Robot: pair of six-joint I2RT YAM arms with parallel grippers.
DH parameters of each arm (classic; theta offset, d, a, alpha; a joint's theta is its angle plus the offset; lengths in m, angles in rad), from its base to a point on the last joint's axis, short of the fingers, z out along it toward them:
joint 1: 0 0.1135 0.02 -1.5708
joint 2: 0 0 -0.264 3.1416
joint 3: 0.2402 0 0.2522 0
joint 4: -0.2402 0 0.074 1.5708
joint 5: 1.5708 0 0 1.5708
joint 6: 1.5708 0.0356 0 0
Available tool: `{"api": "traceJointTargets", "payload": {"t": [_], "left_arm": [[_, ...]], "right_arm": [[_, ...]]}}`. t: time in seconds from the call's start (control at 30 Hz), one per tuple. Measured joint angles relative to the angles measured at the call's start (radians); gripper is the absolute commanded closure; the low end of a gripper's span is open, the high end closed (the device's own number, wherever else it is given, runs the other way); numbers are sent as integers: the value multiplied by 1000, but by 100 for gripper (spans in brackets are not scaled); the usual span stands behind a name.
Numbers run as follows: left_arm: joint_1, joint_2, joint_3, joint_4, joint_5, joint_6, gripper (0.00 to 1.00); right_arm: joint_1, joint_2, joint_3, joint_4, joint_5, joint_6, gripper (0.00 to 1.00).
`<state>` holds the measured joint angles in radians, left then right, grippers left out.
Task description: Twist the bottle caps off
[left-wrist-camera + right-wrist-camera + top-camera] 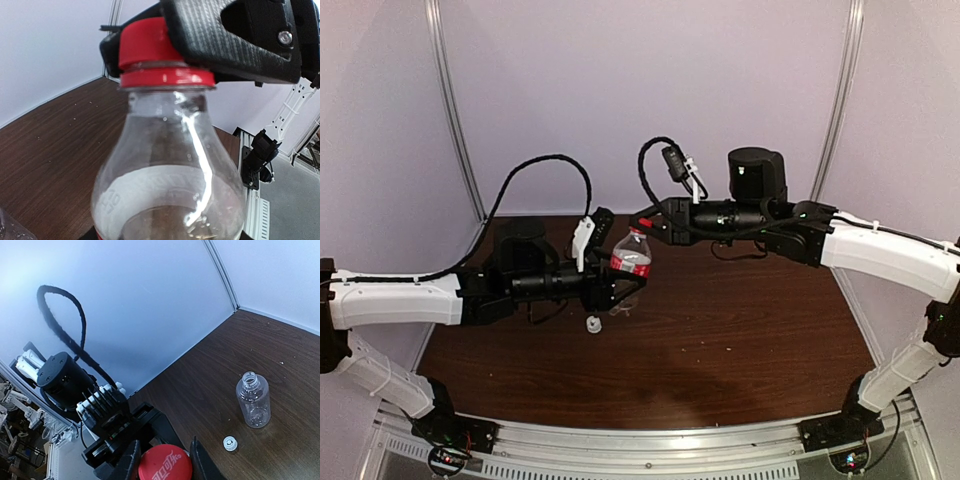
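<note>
**Two-arm cap removal, seen from the overhead and both wrist views.** The left gripper (612,290) reaches in from the left edge of the bench (740,340). Its fingers are clenched on the lower body of the red-labelled bottle (631,260), which it holds off the surface, above the middle of the bench and somewhat toward the far edge.

The right gripper (164,460) comes in from the right edge and meets the bottle at its neck. Its two fingers are closed on opposite sides of the red cap (147,42), and one black textured finger (225,35) lies pressed over the cap's side. The cap sits on the neck directly above a red collar ring (167,77). Whether the thread has loosened cannot be told. The cap's top carries white script — visible in the right wrist view.

The plain bottle (253,401) stands upright on the bench, left of centre, with its mouth open. It is close under the left gripper in the overhead view. The white cap (229,443) lies on the wood just beside it, toward the near edge, and does not touch it.
</note>
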<state>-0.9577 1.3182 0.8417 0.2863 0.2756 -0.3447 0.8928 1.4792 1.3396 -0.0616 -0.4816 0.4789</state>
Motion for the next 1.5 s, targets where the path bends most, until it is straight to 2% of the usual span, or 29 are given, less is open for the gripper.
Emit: {"api": "traceJointTargets", "payload": {"t": [0.13,0.4,0.5,0.73,0.9,1.0,1.07,1.3,1.4,1.5], "left_arm": [[0,0,-2,0,-3,0,58],[0,-17,-22,4,26,7,58],[5,-24,-30,18,97,8,57],[11,-38,-83,154,334,-45,58],[11,-39,-94,202,440,-87,58],[11,-39,-95,220,475,-107,58],[10,-39,-95,227,489,-116,57],[7,-45,-95,235,484,-112,58],[6,-50,-94,220,455,-98,57],[3,-50,-93,207,421,-87,57]], "right_arm": [[0,0,-6,7,-8,-10,83],[-13,0,-23,32,-67,-79,86],[-32,0,-23,39,-164,-121,86],[-59,9,-18,85,-494,-266,83],[-69,49,19,105,-671,-330,73],[-71,63,29,126,-732,-345,71],[-70,66,29,138,-749,-345,66],[-78,66,29,152,-736,-307,37],[-81,53,14,161,-679,-278,24],[-82,24,-12,161,-608,-247,15]]}}
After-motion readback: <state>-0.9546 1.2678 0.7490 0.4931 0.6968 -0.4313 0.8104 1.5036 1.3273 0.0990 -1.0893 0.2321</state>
